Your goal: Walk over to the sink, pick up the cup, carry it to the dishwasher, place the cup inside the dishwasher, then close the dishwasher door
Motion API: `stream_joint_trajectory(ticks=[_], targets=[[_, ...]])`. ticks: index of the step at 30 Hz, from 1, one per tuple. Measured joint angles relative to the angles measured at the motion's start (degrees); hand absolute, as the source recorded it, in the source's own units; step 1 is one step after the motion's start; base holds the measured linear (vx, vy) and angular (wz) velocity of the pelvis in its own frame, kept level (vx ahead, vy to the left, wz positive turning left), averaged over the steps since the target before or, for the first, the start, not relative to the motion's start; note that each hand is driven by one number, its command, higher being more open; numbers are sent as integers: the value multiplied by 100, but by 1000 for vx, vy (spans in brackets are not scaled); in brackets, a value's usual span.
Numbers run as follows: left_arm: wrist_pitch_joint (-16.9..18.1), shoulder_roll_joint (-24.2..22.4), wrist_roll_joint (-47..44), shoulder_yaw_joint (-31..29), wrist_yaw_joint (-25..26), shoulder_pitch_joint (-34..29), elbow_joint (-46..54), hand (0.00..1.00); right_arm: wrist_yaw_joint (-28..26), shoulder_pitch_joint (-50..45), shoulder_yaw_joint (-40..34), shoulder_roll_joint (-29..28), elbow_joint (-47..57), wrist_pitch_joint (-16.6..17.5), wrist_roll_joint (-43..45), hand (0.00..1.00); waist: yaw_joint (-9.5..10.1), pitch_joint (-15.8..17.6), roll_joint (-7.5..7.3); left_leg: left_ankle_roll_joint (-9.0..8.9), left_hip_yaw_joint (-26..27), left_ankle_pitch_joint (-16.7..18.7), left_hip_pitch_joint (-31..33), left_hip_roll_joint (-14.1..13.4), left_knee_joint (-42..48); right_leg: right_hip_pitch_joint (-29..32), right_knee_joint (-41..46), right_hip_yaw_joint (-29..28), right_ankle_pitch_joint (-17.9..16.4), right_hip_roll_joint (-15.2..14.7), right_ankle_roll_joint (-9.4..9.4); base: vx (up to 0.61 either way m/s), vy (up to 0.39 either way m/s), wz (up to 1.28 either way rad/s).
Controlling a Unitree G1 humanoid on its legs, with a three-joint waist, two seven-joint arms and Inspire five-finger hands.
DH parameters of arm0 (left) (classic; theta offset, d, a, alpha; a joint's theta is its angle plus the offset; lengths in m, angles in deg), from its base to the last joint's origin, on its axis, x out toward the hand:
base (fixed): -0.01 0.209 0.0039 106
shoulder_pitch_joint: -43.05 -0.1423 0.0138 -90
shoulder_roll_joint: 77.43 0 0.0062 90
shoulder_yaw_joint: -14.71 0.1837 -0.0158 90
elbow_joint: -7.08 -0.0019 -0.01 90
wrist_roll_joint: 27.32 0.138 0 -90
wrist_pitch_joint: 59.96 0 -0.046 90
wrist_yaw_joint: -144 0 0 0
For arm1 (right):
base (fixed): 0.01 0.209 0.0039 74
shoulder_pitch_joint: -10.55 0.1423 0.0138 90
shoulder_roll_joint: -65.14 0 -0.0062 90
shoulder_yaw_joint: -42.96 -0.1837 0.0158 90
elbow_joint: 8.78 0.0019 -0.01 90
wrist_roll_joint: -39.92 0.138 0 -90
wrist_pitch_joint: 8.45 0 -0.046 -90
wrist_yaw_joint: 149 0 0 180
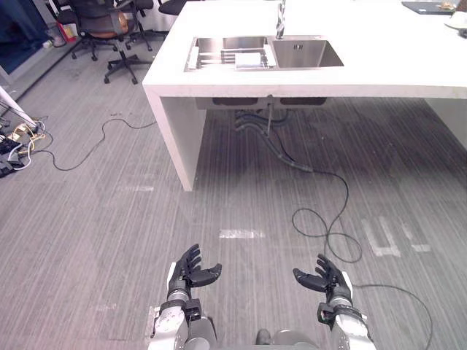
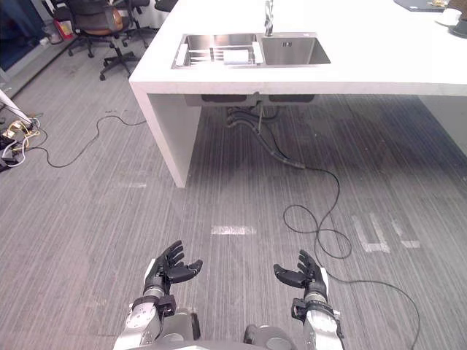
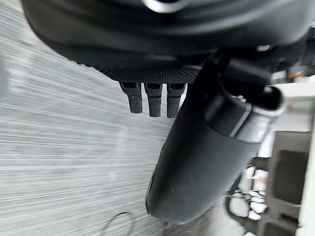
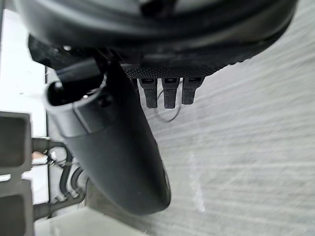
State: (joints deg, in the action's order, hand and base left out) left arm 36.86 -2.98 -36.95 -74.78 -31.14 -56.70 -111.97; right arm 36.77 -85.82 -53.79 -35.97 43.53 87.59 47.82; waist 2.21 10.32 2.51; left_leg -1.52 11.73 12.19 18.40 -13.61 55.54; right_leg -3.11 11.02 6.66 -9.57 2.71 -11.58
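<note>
The robot stands back from a long white counter (image 1: 350, 80) that runs across the far side of the room on a slab leg, over a grey, finely striped floor (image 1: 95, 233). Set into the counter top is a steel sink (image 1: 306, 52) with two basins. The right one is a plain deep bowl, and the left one (image 1: 219, 55) holds a wire rack with the white cup lying on its side in it. A tall tap (image 1: 280, 18) rises between them. Grey hoses (image 1: 255, 122) hang beneath the sink. What looks like another white cup (image 2: 452, 14) stands at the counter's far right end, well apart from the sink. Black office chairs (image 1: 109, 25) are grouped beyond the counter's left corner, and a thin cable (image 1: 80, 152) trails from a tangle of plugs at the left wall. Short white tape marks (image 1: 241, 234) lie on the floor. The left hand (image 1: 188, 273) and right hand (image 1: 325, 277) hang low above the floor, facing each other, fingers spread and relaxed, holding nothing.
</note>
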Motion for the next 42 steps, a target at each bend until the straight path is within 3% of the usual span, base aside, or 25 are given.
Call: stream_joint_trajectory(ticks=[2, 4, 5, 6, 8, 10, 11, 12, 13, 15, 18, 20, 21, 22, 24, 26, 27, 29, 30, 32, 35, 36, 38, 39, 42], targets=[[12, 16, -3, -7, 1, -35, -18, 90, 3, 54, -23, -11, -106, -2, 1, 90, 46, 11, -17, -15, 18, 12, 120, 274, -1406, -261, -190, -80, -41, -117, 124, 349, 151, -21], [7, 4, -49, -8, 5, -43, -137, 90, 23, 320, -183, 42, -607, -8, 2, 90, 152, -19, 44, -147, -37, -665, -4, 667, -3726, -393, -216, -270, -227, -236, 497, 410, 219, -33], [8, 12, -49, -15, 5, -37, -187, 90, 27, 379, -183, 66, -751, -13, 2, 90, 191, -22, 62, -71, -66, -1140, -59, 689, -3968, -429, -202, -361, -310, -238, 637, 436, 279, -55], [5, 60, -49, -23, 17, -5, -325, 90, 25, 467, -157, 31, -989, -28, 0, 90, 258, -36, -46, 339, -11, -1354, -172, 845, -3937, -528, -163, -513, -479, -376, 890, 367, 227, -36], [-15, 188, -45, -16, 13, 75, -501, 90, 23, 461, -153, 13, -1050, -35, -16, 90, 216, -70, -231, 487, 6, -912, -82, 1105, -3645, -393, 285, -663, -667, -661, 1167, 478, 243, 1], [-56, 173, -42, 41, 14, 51, -518, 90, 20, 452, -182, 10, -1150, -38, -25, 90, 162, -47, -284, 557, 92, -580, -355, 1273, -3563, -3, 1631, -921, -724, -825, 1482, 476, 243, 2], [-60, 226, -42, 154, 12, -8, -518, 90, -5, 393, -172, -5, -1161, -45, -31, 90, 155, -34, -305, 579, 142, -382, -700, 1387, -3591, 432, 2910, -1007, -457, -952, 2126, 456, 200, -4], [-82, 269, -42, 279, 9, -14, -512, 90, -40, 331, -171, -39, -1155, -48, -35, 90, 120, -33, -311, 656, 130, -213, -1023, 1475, -3591, 839, 4064, -988, -399, -1056, 2309, 458, 172, 0], [-82, 287, -43, 322, 11, -13, -500, 90, -62, 314, -169, -60, -1153, -64, -39, 90, 93, -32, -311, 667, 129, -128, -1190, 1498, -3592, 1011, 4474, -935, -433, -1094, 2245, 479, 117, 8], [-84, 314, -46, 328, 22, 26, -282, 90, -109, 238, -119, -141, -1020, -93, -82, 90, -15, -36, -314, 668, 1, 110, -1771, 1524, -3759, 1662, 4895, -464, -654, -1164, 1849, 503, 48, 24], [-69, 268, -57, 333, 22, 174, 82, 90, -109, 176, -122, -189, -782, -92, -81, 90, -150, -49, -331, 550, -323, 224, -2123, 1492, -4004, 2363, 3980, -139, -832, -1112, 1547, 453, -67, 58], [-67, 253, -56, 316, 26, 273, 238, 90, -106, 170, -134, -180, -803, -93, -74, 90, -174, -47, -329, 406, -497, 315, -2373, 1396, -4125, 2469, 2667, -314, -666, -917, 1512, 497, -183, 51], [-65, 270, -56, 314, 38, 252, 399, 90, -106, 152, -124, -187, -817, -94, -74, 90, -166, -82, -382, 252, -533, 415, -2477, 1385, -4154, 2421, 1875, -409, -268, -820, 1489, 573, -218, 43], [-75, 247, -59, 312, 106, 243, 577, 90, -98, 140, -124, -107, -926, -98, -75, 90, -163, -115, -282, 93, -696, 603, -2645, 1231, -4131, 2341, 1871, -392, 448, -696, 1381, 496, -176, 32], [-73, 175, -60, 341, 159, 140, 1131, 90, -90, 151, -115, -63, -864, -112, -75, 90, -122, -155, -206, 0, -684, 563, -2602, 1001, -3973, 2290, 1959, -272, 208, -557, 1208, 473, -217, 20], [-72, 168, -71, 466, 181, 110, 1713, 90, -85, 109, -109, -64, -752, -112, -76, 90, -153, -144, -189, -121, -681, 489, -2439, 844, -3331, 2008, 1895, -69, 39, -491, 1032, 413, -226, 32], [-73, 117, -126, 594, 182, 64, 2191, 90, -71, 56, -44, -44, -665, -112, -76, 90, -150, -106, -126, -274, -674, 353, -2196, 648, -2408, 1616, 1658, 30, 1, -379, 989, 298, -156, 21], [9, 18, -167, 787, 184, -48, 2978, 90, -50, -99, 99, -16, -337, -90, -78, 90, -100, -63, -74, -305, -626, -116, -1639, 364, -850, 1068, 1290, 43, -40, -294, 929, 313, -122, 4], [85, 2, -164, 930, 182, -71, 3452, 90, -37, -187, 154, -17, -162, -66, -78, 90, -51, -45, -32, -297, -486, -33, -1319, 192, -140, 763, 1127, 10, -93, -257, 884, 264, -61, -10], [278, -61, -169, 997, 183, -182, 4192, 90, -28, -198, 231, -14, -94, -26, -80, 90, 8, -46, -39, -226, -240, 235, -875, 34, 182, 511, 964, -132, -241, -257, 886, 237, 21, -30], [720, -165, -170, 889, 233, -293, 4844, 90, -25, -144, 322, 92, -270, -29, -89, 90, 182, -135, 111, -142, -161, 579, -392, 207, -733, 263, 786, -474, -369, -370, 1089, 262, 173, -46], [852, -157, -170, 810, 239, -293, 4930, 90, -34, -46, 392, 145, -490, -32, -114, 90, 195, -131, 116, -143, -206, 546, -275, 419, -1420, 155, 739, -591, -456, -491, 1238, 352, 318, -41], [928, -191, -170, 758, 237, -312, 4935, 90, -49, 93, 503, 301, -824, -29, -138, 90, 239, -197, 288, -204, -496, -318, -338, 667, -3160, 60, 705, -826, -592, -528, 1499, 280, 263, -43], [940, -179, -169, 725, 240, -340, 4871, 90, -81, 229, 541, 319, -1080, -43, -147, 90, 319, -199, 296, 57, -313, -643, -496, 706, -3243, -15, 674, -1059, -615, -545, 1584, 283, 233, -36], [834, -25, -159, 676, 263, -427, 4828, 90, -127, 345, 610, 286, -1194, -41, -163, 90, 275, -221, 75, 340, -179, -405, -481, 1054, -3142, -259, 166, -1310, -527, -831, 1609, 370, 210, -4]])
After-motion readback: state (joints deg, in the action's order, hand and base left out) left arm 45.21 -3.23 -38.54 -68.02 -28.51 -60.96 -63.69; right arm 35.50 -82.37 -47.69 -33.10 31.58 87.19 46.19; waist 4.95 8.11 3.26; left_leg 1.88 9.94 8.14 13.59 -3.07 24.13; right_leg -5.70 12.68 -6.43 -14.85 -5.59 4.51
